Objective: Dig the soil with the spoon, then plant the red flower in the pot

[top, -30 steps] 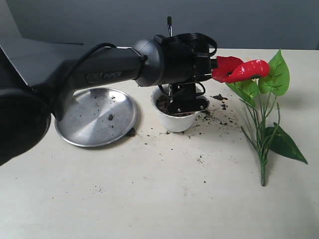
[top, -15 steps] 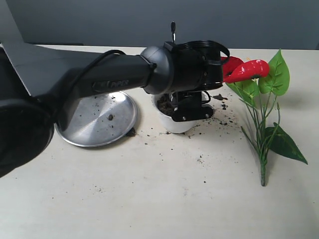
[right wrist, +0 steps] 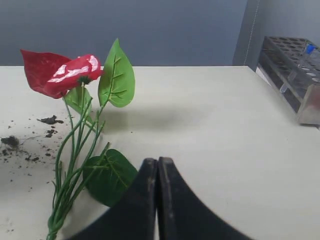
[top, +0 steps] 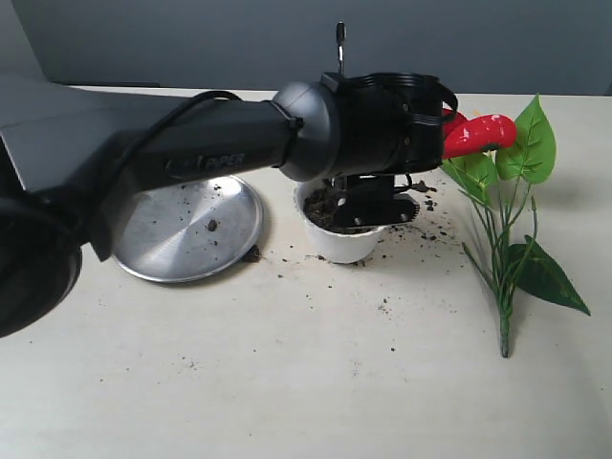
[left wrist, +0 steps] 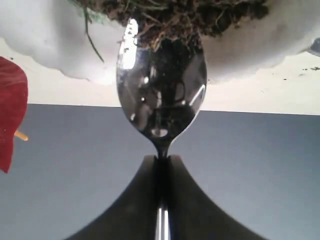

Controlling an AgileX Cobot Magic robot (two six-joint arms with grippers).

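My left gripper [top: 368, 212] hangs over the white pot [top: 337, 244], shut on the neck of the silver spoon [left wrist: 161, 95]. The spoon's bowl touches the dark soil [left wrist: 175, 15] inside the pot [left wrist: 50, 45], and its handle end [top: 340, 38] sticks up behind the wrist. The red flower [top: 478, 134] lies on the table right of the pot, stems toward the front. In the right wrist view my right gripper [right wrist: 157, 161] is shut and empty, just beside the red flower [right wrist: 57, 72] and its lower leaf [right wrist: 107, 175]. The exterior view does not show the right gripper.
A round steel plate [top: 186, 229] with soil crumbs sits left of the pot. Loose soil [top: 421, 206] is scattered between pot and flower. A tube rack [right wrist: 295, 70] stands at the table's far edge in the right wrist view.
The left arm has shifted to the right and slightly up over the pot, the spoon moving with it. The flower has not moved.
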